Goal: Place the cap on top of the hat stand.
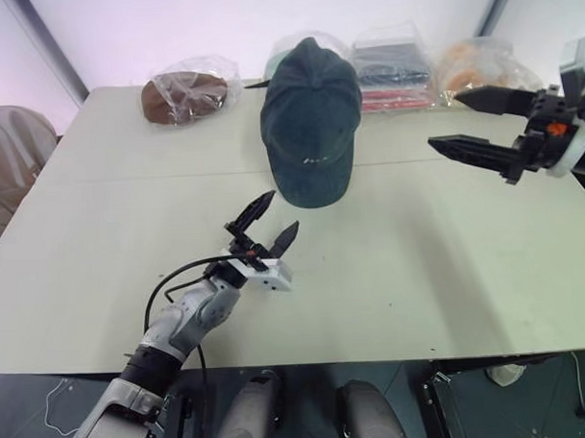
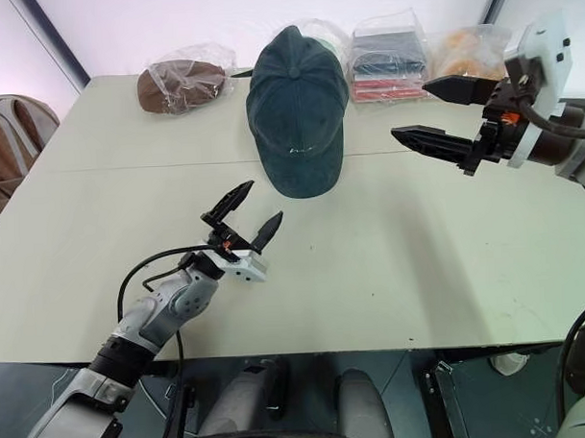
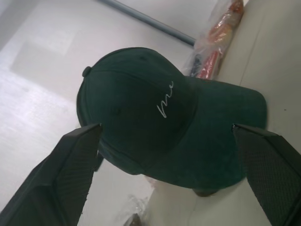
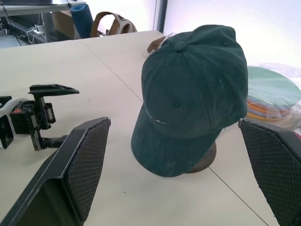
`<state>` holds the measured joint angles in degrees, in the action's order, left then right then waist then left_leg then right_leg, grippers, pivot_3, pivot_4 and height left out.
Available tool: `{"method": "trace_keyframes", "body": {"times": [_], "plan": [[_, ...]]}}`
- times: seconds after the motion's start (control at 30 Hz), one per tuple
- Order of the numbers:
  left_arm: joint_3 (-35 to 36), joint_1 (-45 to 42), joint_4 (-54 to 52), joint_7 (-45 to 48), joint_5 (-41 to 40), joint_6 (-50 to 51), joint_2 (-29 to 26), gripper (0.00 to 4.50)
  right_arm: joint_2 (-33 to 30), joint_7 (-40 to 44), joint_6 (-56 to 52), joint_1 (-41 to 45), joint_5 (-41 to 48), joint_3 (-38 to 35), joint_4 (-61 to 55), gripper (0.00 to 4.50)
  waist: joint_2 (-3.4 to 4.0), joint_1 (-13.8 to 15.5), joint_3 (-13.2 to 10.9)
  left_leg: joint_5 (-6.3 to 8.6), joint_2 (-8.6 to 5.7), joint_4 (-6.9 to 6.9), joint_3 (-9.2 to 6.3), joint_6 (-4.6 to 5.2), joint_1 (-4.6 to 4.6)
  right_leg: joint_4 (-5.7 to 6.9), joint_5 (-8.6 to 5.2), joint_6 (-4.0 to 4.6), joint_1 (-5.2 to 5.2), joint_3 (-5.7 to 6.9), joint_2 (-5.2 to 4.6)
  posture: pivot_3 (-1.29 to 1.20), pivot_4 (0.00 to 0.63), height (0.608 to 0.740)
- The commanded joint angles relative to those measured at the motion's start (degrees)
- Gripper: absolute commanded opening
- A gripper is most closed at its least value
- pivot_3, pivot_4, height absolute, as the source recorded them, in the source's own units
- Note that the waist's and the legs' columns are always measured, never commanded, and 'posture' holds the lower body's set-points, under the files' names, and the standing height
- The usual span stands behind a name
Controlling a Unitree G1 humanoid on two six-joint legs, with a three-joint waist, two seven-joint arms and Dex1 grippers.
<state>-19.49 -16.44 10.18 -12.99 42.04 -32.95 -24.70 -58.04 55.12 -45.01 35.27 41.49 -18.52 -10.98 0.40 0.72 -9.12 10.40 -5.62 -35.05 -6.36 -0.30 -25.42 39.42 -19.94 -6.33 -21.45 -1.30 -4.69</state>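
Observation:
The dark cap (image 1: pixel 311 113) with small white script on its front sits on top of the hat stand, brim sloping toward me. The cap hides the stand except for a sliver of its brown base (image 4: pixel 203 161) under the brim. My left gripper (image 1: pixel 281 212) is open and empty, hovering just in front of the brim and apart from it, fingers pointing up toward the cap. My right gripper (image 1: pixel 445 119) is held open in the air to the right of the cap, fingers pointing at it, holding nothing.
A brown hat in a clear bag (image 1: pixel 184 96) lies at the table's back left. Bagged stacks of coloured items (image 1: pixel 393 76) and an orange bagged item (image 1: pixel 479 68) line the back right. The pale table (image 1: pixel 419 272) stretches wide in front of the cap.

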Motion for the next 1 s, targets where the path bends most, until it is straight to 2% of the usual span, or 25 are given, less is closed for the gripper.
{"method": "trace_keyframes", "body": {"times": [0.03, 0.23, 0.3, 0.37, 0.43, 0.53, 0.8, 1.0], "plan": [[3.5, 0.7, -4.5, 6.0, -9.3, 1.6, 0.0, 4.39, -1.1, 0.4, 1.6, 1.8, -0.2, -0.7, -0.1, 4.50, 0.00, 0.0, 0.0, 0.00, 0.00, 0.00, 0.00, 0.00, 0.00, 0.00, 0.00, 0.00, -0.01, 0.00, 0.00, 0.00, 0.150, 0.740], [9.2, 0.7, -12.2, 21.0, -27.2, 10.0, -1.6, 4.39, -1.3, 1.3, 2.5, 1.9, -0.9, -0.2, 0.5, 4.50, 0.00, 0.0, 0.0, 0.00, 0.01, -0.01, -0.02, 0.00, -0.01, -0.04, 0.00, 0.00, 0.01, 0.02, -0.01, 0.00, 0.150, 0.740], [12.0, -0.5, -15.8, 33.9, -42.0, 19.3, -5.5, 4.39, -2.2, 2.8, 3.4, 1.6, -2.1, 1.2, 1.1, 4.50, 0.00, -0.1, 0.0, 0.00, 0.01, -0.01, -0.03, 0.00, 0.00, -0.04, 0.00, 0.01, 0.02, 0.02, -0.01, 0.00, 0.150, 0.740], [15.4, -3.3, -17.3, 43.8, -51.5, 26.1, -10.5, 4.39, -2.9, 4.2, 4.6, 1.4, -3.5, 2.6, 1.9, 4.50, 0.03, -0.3, 0.0, 0.00, 0.03, 0.00, -0.03, 0.00, -0.01, -0.03, -0.01, 0.02, 0.00, 0.03, 0.01, 0.00, 0.150, 0.740], [18.0, -6.2, -16.9, 47.5, -55.1, 29.2, -13.3, 4.39, -3.0, 4.8, 5.5, 1.7, -4.4, 3.6, 2.6, 4.50, 0.03, -0.4, 0.0, 0.00, 0.04, 0.02, -0.05, 0.00, 0.00, -0.05, -0.02, 0.03, 0.00, 0.04, 0.02, 0.00, 0.150, 0.740], [22.6, -12.2, -15.8, 53.7, -64.0, 40.9, -17.5, 4.39, -3.4, 6.5, 7.6, 1.6, -6.8, 5.8, 3.5, 4.50, 0.02, -0.4, 0.0, 0.01, 0.03, 0.00, -0.05, 0.01, 0.00, -0.15, -0.01, 0.02, 0.05, 0.05, 0.00, 0.00, 0.150, 0.740], [27.8, -21.4, -13.4, 66.6, -74.3, 58.1, -27.3, 4.39, -3.1, 9.1, 11.6, 2.9, -11.4, 9.8, 5.8, 4.50, -0.01, -1.7, -0.1, 0.01, 0.03, 0.08, -0.06, 0.02, 0.01, -0.16, -0.01, 0.01, 0.04, 0.04, 0.02, 0.00, 0.150, 0.740], [28.8, -22.2, -11.2, 73.1, -75.6, 62.0, -31.0, 4.39, -2.5, 9.9, 12.6, 3.8, -12.9, 11.0, 6.6, 4.50, -0.01, -1.9, -0.1, 0.01, 0.06, 0.14, -0.05, 0.02, 0.03, -0.17, -0.02, 0.02, 0.00, 0.01, 0.04, 0.00, 0.150, 0.740]]}}
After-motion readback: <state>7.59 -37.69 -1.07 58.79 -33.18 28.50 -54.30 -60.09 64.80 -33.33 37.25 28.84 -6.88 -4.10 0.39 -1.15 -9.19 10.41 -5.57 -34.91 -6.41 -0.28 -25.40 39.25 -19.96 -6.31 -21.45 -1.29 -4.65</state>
